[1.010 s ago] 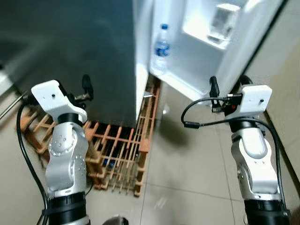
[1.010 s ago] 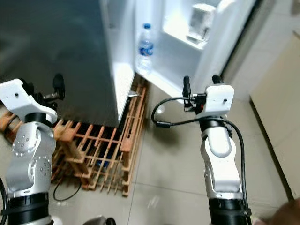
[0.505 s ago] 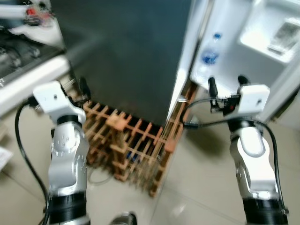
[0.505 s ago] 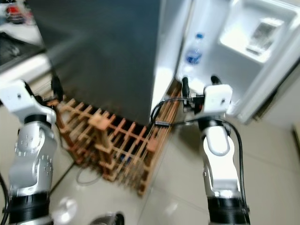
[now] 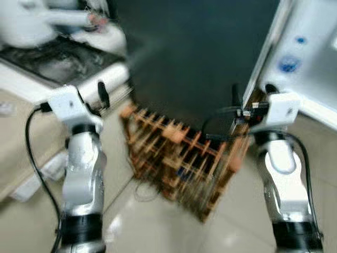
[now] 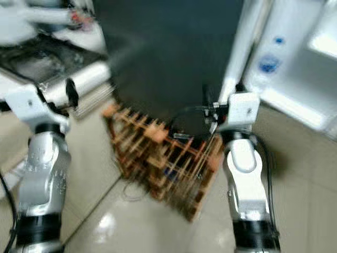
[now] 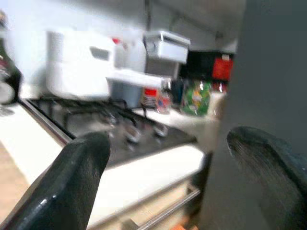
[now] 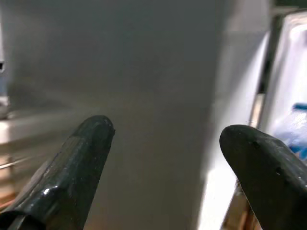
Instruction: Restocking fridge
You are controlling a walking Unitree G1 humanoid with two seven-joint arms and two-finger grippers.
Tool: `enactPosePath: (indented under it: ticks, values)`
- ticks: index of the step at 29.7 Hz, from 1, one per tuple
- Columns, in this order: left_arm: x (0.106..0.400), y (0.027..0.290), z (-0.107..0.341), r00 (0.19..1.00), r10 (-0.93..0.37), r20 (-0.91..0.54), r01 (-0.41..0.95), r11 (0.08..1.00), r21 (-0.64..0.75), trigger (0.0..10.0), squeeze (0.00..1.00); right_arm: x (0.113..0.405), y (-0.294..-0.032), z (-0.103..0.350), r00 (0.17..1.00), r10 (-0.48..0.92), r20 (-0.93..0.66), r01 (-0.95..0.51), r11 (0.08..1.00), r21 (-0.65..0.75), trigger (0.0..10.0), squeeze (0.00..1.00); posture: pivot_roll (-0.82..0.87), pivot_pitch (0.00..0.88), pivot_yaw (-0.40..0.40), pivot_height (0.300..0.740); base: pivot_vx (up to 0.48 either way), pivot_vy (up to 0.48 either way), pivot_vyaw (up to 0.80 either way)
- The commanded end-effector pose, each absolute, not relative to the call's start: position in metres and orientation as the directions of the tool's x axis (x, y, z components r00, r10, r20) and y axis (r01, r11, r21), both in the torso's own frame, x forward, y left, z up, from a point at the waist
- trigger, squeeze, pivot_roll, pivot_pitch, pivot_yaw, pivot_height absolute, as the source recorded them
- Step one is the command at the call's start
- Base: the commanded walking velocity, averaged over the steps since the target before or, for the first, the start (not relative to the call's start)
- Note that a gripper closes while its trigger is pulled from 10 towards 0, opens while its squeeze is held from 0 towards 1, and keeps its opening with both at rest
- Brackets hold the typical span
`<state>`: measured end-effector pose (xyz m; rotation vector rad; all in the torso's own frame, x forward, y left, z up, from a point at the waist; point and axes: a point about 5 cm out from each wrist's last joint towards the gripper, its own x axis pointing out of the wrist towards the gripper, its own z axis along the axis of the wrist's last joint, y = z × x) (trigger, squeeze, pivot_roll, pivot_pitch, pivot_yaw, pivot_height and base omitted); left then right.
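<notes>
On the left stands a counter (image 5: 79,79) with a stove (image 7: 120,129), and behind it are jars and bottles (image 7: 192,96) and a white appliance (image 7: 76,69), all blurred. They are probably stored there for cooking, and some may be the stock for the fridge, but this cannot be told.

The left gripper (image 7: 168,167) is raised in front of the chest and points toward this counter. Its two fingers are apart and hold nothing.

In the middle, a wooden rack (image 5: 179,158) sits on the tiled floor against the dark side of the fridge (image 5: 195,58), likely to keep bottles close to it.

The right gripper (image 8: 168,148) is raised at the same height, near the edge of the fridge. Its fingers are also spread, with nothing between them.

On the right, the fridge door (image 6: 295,68) stands open, ready for loading, and a water bottle (image 6: 268,62) stands in its shelf.
</notes>
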<state>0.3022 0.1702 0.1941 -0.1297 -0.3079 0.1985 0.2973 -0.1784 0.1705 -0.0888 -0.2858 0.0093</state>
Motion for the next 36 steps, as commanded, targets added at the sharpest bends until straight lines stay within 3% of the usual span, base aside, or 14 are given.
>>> enactPosePath:
  ticks: [1, 4, 14, 22, 31, 36]
  values:
    - [0.302, 0.174, 0.195, 0.930, 0.222, 0.294, -0.184, 0.971, -0.151, 10.0, 0.00, 0.302, -0.171, 0.178, 0.952, 0.049, 0.303, -0.028, 0.997, -0.076, 10.0, 0.00, -0.10, 0.000, -0.016, 0.740, 0.000, 0.000, 0.74]
    - [0.301, 0.169, 0.198, 0.928, 0.200, 0.314, -0.165, 0.977, -0.133, 10.0, 0.00, 0.307, -0.171, 0.180, 0.950, 0.054, 0.308, -0.033, 0.997, -0.074, 10.0, 0.00, -0.09, 0.000, -0.020, 0.740, 0.000, 0.000, 0.73]
    - [0.307, 0.159, 0.192, 0.938, 0.187, 0.293, -0.165, 0.981, -0.098, 10.0, 0.00, 0.319, -0.162, 0.184, 0.949, 0.091, 0.302, -0.070, 0.994, -0.080, 10.0, 0.00, -0.07, 0.000, -0.055, 0.740, 0.000, -0.462, 0.71]
    - [0.314, 0.167, 0.164, 0.973, 0.205, 0.109, -0.199, 0.978, -0.070, 10.0, 0.00, 0.316, -0.170, 0.173, 0.958, 0.045, 0.282, -0.025, 0.997, -0.073, 10.0, 0.00, -0.06, 0.000, -0.023, 0.740, 0.000, -0.449, 0.68]
    - [0.321, 0.152, 0.189, 0.961, 0.114, 0.253, -0.134, 0.989, 0.065, 10.0, 0.00, 0.322, -0.162, 0.175, 0.952, 0.068, 0.299, -0.047, 0.996, -0.076, 10.0, 0.00, -0.03, 0.000, -0.034, 0.740, 0.000, -0.100, 0.66]
    - [0.324, 0.149, 0.191, 0.961, 0.100, 0.257, -0.122, 0.990, 0.071, 10.0, 0.00, 0.324, -0.161, 0.175, 0.952, 0.073, 0.297, -0.054, 0.996, -0.074, 10.0, 0.00, -0.01, 0.000, -0.043, 0.740, 0.000, 0.000, 0.64]
